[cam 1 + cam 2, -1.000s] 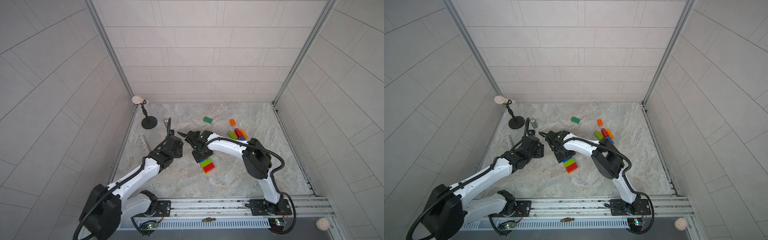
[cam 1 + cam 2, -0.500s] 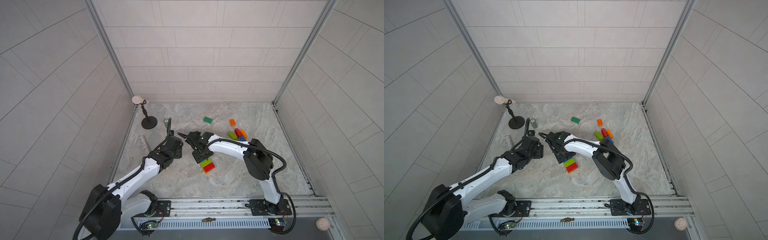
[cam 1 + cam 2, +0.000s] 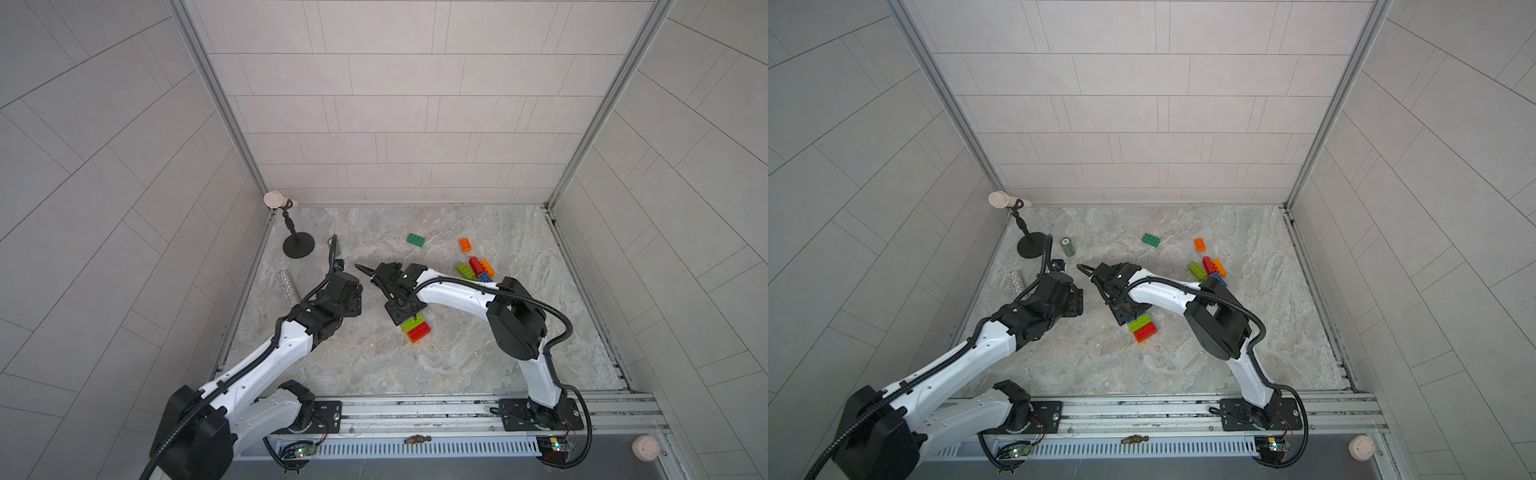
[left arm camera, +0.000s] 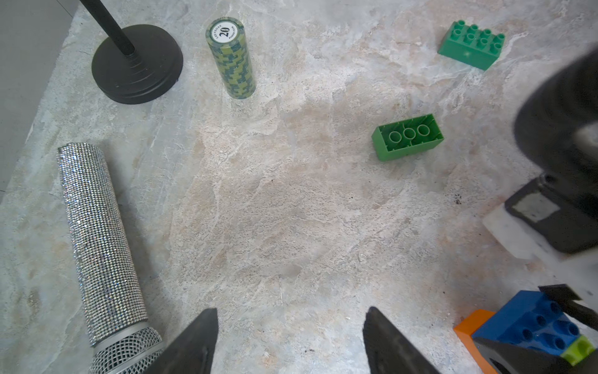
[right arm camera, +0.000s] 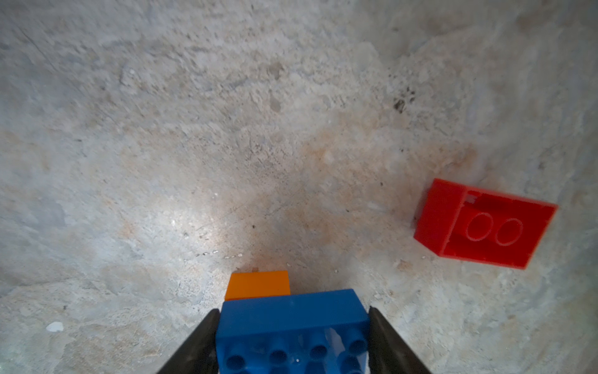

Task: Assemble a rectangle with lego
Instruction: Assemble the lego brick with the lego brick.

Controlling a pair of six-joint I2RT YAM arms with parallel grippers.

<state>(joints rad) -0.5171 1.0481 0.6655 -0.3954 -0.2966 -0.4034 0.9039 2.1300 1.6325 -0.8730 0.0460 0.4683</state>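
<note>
- My right gripper point(image 5: 293, 311) pinches a blue brick point(image 5: 291, 333) between both fingers, with an orange brick point(image 5: 257, 285) just beneath it.
- My left gripper point(image 4: 289, 319) has its fingers spread apart, holding nothing, above the table point(image 4: 275, 210).
- My right arm reaches across, wrist bent down at the lime-and-red stack point(image 3: 415, 326).
- My left arm stretches forward beside it.
- An upturned red brick point(image 5: 482, 223) lies near.
- Loose bricks point(image 3: 473, 268) lie further back.
- A glittery microphone point(image 4: 97, 226) lies beside my left fingers.
</note>
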